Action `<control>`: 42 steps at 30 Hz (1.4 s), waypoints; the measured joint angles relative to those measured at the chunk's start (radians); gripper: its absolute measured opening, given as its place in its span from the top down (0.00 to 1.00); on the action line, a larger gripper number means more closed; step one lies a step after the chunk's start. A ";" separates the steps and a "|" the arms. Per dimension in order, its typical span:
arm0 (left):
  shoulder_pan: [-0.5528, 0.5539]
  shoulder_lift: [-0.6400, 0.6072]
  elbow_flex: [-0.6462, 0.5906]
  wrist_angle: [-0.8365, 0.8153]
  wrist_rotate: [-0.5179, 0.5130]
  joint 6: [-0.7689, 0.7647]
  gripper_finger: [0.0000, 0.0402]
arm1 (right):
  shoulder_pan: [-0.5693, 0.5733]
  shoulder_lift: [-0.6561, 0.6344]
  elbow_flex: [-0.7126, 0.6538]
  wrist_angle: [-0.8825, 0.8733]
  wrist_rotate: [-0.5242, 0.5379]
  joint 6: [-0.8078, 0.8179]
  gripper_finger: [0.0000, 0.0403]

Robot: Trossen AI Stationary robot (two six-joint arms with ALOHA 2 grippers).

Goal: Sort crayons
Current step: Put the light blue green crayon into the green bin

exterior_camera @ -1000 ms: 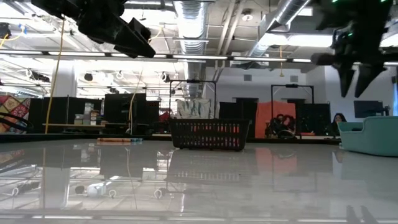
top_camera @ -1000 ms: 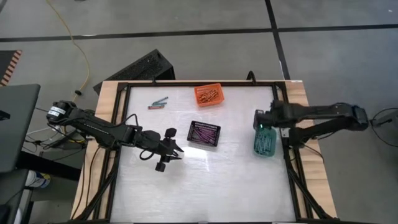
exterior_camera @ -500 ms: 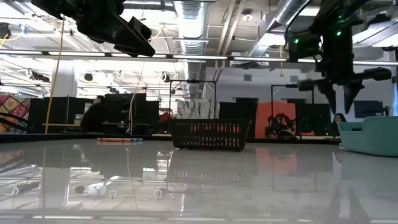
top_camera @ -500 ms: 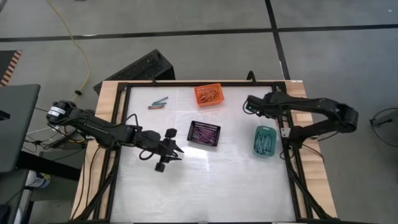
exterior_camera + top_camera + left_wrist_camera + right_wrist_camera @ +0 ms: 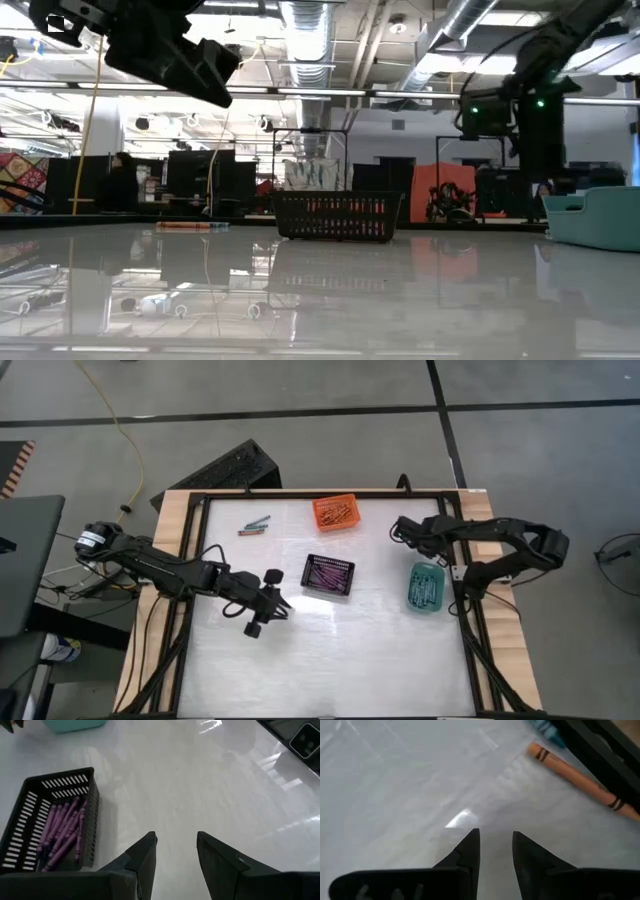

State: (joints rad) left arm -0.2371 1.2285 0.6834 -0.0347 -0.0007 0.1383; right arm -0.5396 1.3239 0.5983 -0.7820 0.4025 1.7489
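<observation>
Two loose crayons, one orange (image 5: 580, 782) and one teal (image 5: 545, 727), lie flat on the white table beside the dark frame rail, just ahead of my right gripper (image 5: 495, 837). That gripper (image 5: 399, 529) hovers open and low at the table's far right. More loose crayons (image 5: 255, 525) lie at the far left. My left gripper (image 5: 282, 601) hangs open above the table's middle left, beside the black basket (image 5: 55, 837) of purple crayons. The orange basket (image 5: 335, 512) and the teal basket (image 5: 426, 587) also hold crayons.
A black metal frame (image 5: 300, 494) runs around the tabletop. The right arm's dark links (image 5: 500, 535) reach over the far right corner, above the teal basket. Bare white tabletop (image 5: 330, 660) fills the near half.
My right gripper has swung from over the teal basket toward the far edge and a little left. It has sunk close to the table and rolled as it went. My left gripper has stayed in place and tipped slightly.
</observation>
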 joint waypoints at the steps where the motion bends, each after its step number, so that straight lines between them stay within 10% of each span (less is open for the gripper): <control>1: 0.000 0.000 0.000 -0.005 0.002 0.002 0.67 | 0.000 -0.008 -0.016 0.022 0.001 0.023 0.73; 18: 0.000 0.000 0.000 -0.012 0.049 0.057 0.67 | -0.040 -0.078 -0.068 -0.086 0.073 0.192 0.55; 42: 0.007 0.000 0.000 -0.008 -0.039 0.112 0.67 | -0.268 -0.110 -0.067 -0.033 0.123 -0.114 0.52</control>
State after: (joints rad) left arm -0.2302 1.2285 0.6834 -0.0425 -0.0393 0.2505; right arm -0.8075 1.2142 0.5312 -0.8148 0.5255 1.6351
